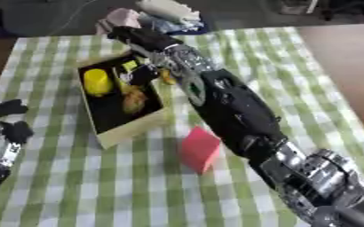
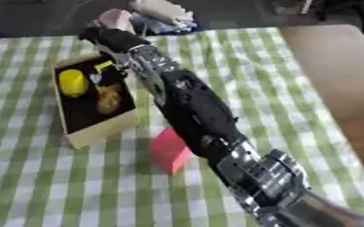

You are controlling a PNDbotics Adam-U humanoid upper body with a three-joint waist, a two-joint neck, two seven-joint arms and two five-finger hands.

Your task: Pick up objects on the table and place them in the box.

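While the right hand [image 1: 138, 37] blurs, left hand [image 1: 6, 128] shows mostly left-eye.

black right arm [image 1: 235, 111] with silver ribbed joints; left hand [image 1: 2, 128] black too.

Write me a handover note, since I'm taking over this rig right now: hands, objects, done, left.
Right hand: reaching over the box's far edge; fingers not clear enough to judge.
Left hand: idle at the left edge, fingers up and relaxed.
Box: on the green checked tablecloth, holding a yellow object and an orange-brown one.
Done: those two are in.
Left: the pink block lies on the cloth just right of the box, beside the right forearm.
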